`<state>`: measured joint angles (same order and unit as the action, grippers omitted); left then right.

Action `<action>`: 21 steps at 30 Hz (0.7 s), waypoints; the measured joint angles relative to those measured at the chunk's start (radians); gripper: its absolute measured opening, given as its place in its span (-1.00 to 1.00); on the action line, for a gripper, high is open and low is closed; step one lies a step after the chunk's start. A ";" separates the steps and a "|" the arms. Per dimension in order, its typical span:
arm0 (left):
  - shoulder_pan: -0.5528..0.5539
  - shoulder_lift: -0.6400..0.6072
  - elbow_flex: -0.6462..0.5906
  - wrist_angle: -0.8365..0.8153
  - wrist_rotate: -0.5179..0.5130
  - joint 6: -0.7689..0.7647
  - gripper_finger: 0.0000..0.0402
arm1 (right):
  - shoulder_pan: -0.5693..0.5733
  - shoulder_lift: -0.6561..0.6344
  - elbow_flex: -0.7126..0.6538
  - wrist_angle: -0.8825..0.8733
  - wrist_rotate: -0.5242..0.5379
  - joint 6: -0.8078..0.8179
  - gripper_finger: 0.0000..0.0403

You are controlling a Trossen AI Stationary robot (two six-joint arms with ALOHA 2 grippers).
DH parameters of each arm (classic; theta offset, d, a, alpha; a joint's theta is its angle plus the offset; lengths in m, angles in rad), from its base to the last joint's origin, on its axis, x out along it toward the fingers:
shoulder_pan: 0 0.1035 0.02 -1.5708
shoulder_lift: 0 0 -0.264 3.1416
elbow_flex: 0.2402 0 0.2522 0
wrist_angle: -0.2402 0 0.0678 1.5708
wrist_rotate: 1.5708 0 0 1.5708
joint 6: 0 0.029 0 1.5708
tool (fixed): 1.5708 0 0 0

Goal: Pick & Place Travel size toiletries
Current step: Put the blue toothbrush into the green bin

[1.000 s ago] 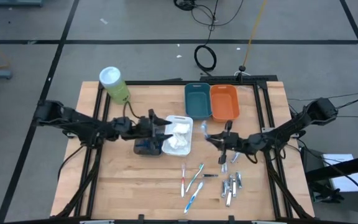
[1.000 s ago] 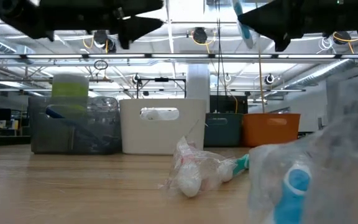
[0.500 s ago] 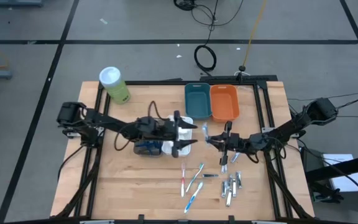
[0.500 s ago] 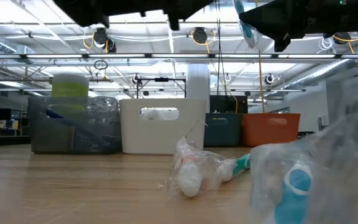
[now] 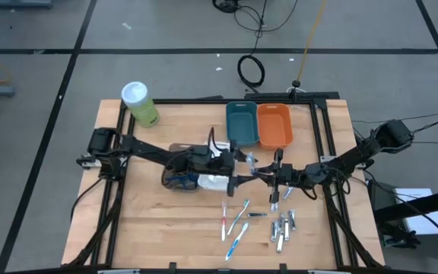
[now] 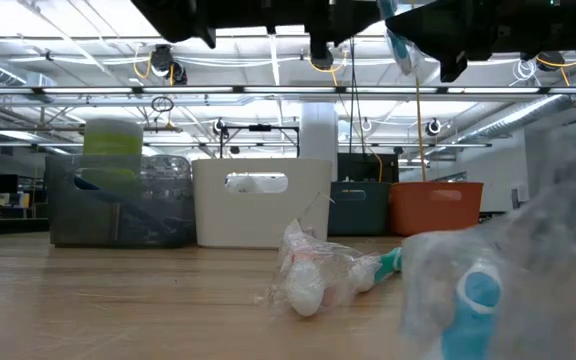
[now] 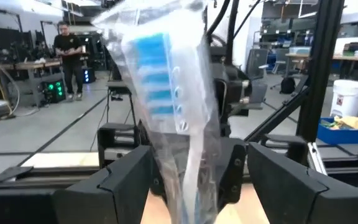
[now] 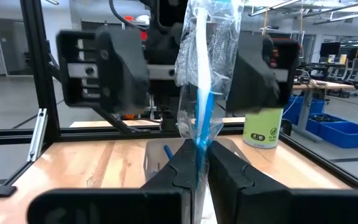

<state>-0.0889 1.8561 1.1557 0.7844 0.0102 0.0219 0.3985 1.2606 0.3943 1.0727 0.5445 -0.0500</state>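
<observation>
Above the tabletop [image 5: 150, 228], two claws meet over a wrapped toothbrush [image 8: 199, 68].
Right claw [image 5: 254, 169] pinches it upright; left claw [image 5: 243, 169] gapes around it. Brushes [image 5: 234, 219] and tubes [image 5: 283, 228] remain unsorted.

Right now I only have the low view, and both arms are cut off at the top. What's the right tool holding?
Observer: The right tool is shut on a wrapped toothbrush, held upright in the air.
Operator: And the left tool?
Observer: The left tool is open. Its fingers sit either side of the toothbrush's wrapper, not closed on it.
Operator: Where over the table?
Observer: From above, the two tools meet just right of the white bin, over the table.
</observation>
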 joint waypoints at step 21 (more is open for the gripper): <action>0.048 -0.060 -0.003 -0.143 0.093 -0.010 -0.94 | 0.015 0.000 0.001 -0.028 0.003 0.003 -0.48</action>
<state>-0.0410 1.7961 1.1530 0.6418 0.1032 0.0120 0.4133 1.2606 0.3951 1.0445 0.5476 -0.0474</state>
